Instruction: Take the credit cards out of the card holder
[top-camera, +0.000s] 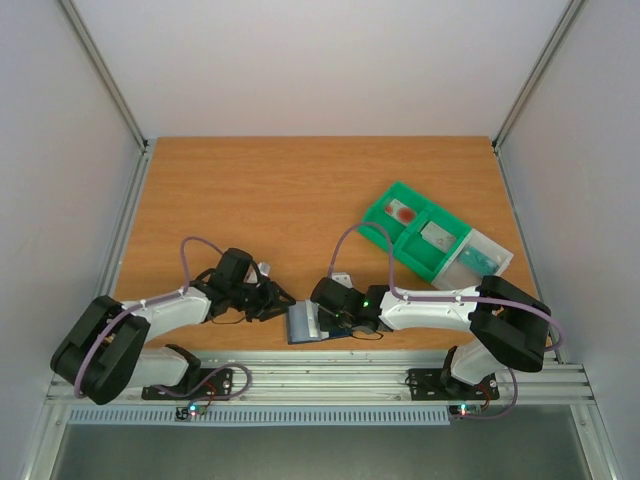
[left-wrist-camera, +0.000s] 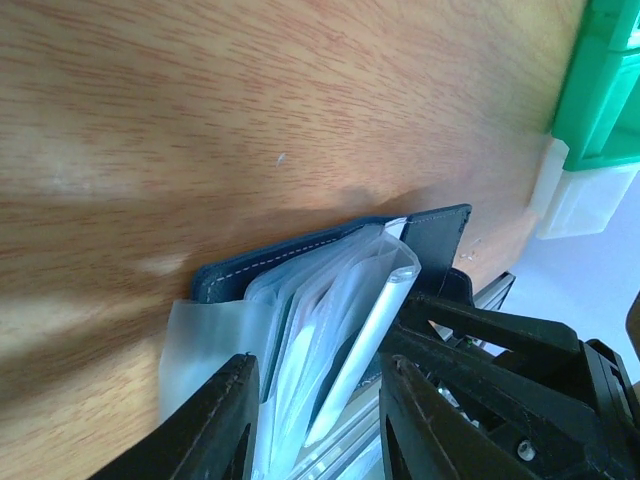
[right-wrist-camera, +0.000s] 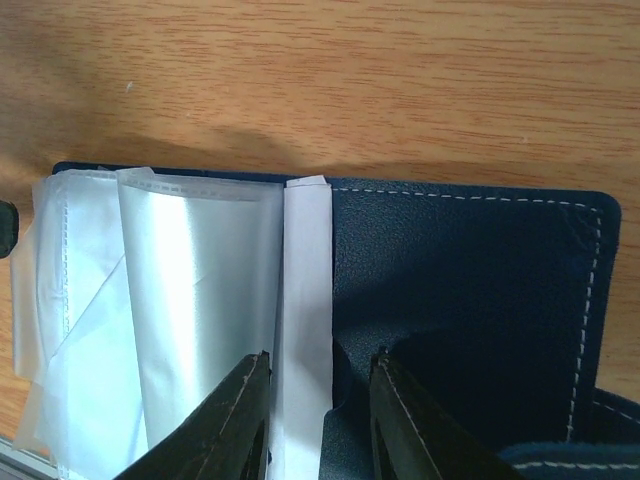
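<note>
Both arms at open card holder (right-wrist-camera: 460, 290), near edge.
Narrow left gripper (left-wrist-camera: 320, 365) around clear sleeves (left-wrist-camera: 300, 320), grip can't tell; narrow right gripper (right-wrist-camera: 320, 358) straddles white sleeve edge (right-wrist-camera: 305, 280), unclamped.

The card holder (top-camera: 305, 325) lies open at the near edge of the table, about in the middle. It is dark slate-blue with pale stitching (right-wrist-camera: 470, 290), and its clear plastic sleeves (right-wrist-camera: 190, 300) stand up, fanned to the left. One thin white strip (right-wrist-camera: 305, 300) stands at the fold; if it is a card, I cannot tell. Three credit cards lie further right: in the green tray (top-camera: 378, 215) one whitish with a red blotch (top-camera: 405, 212) and one greyish (top-camera: 437, 237), in the clear bin beside it one teal (top-camera: 482, 258).
</note>
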